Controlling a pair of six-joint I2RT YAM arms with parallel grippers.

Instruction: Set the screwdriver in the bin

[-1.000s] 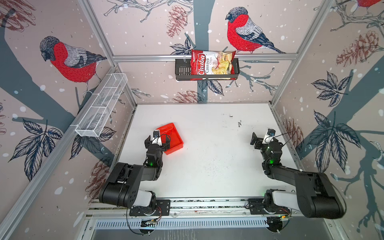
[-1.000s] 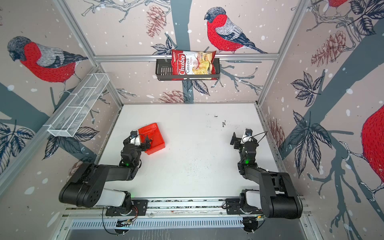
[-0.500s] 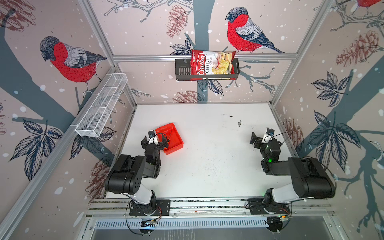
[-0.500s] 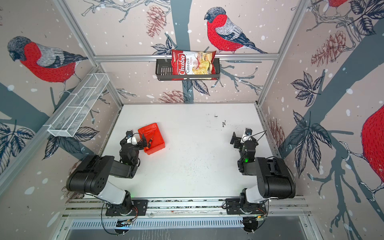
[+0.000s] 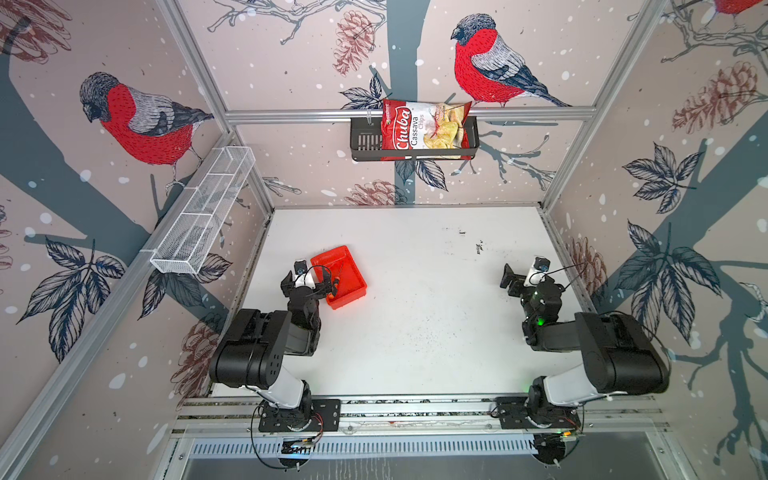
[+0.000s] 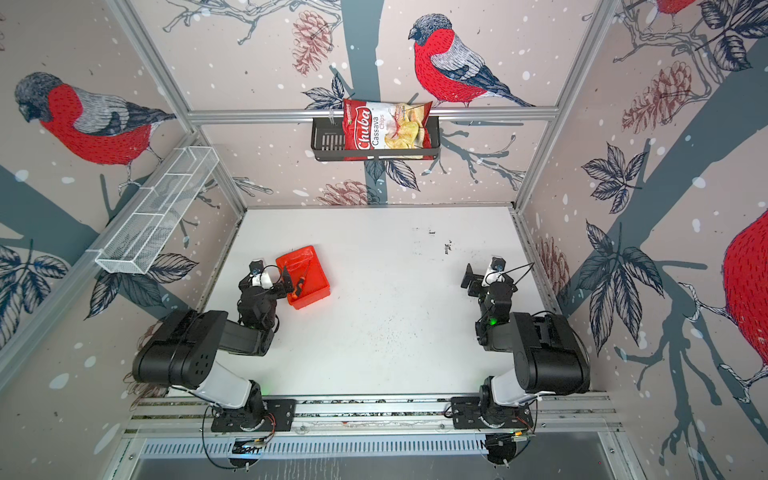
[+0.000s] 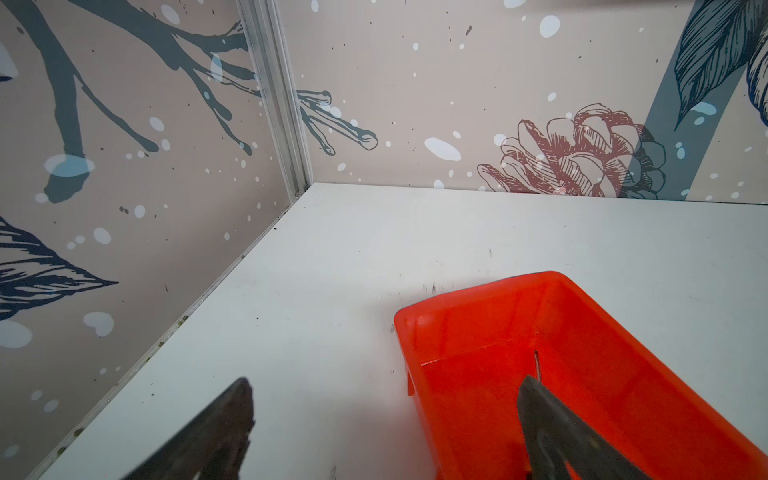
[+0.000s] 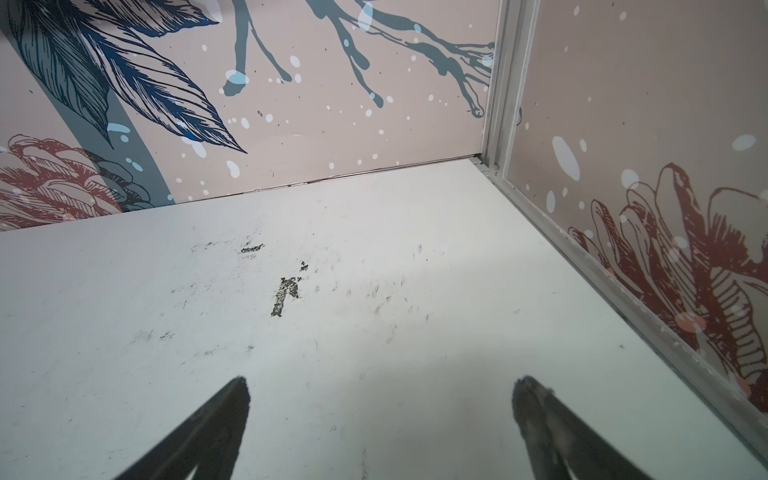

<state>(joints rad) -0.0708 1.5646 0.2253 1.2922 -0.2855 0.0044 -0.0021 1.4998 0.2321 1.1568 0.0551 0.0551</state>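
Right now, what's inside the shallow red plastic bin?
The slim screwdriver with an orange-and-black handle lies on the floor of the red bin; nothing else shows inside. In the left wrist view, one finger of the open left gripper covers all but its shaft tip.

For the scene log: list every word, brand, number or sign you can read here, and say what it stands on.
"Chuba": large white brand name on the chip bag in the black basket.
"Cassava": on the same bag, beside the brand name.
"Chips": on the same bag, next to "Cassava".
Small logo and fine print on the bag: too small to read.
The bin: no text seen.
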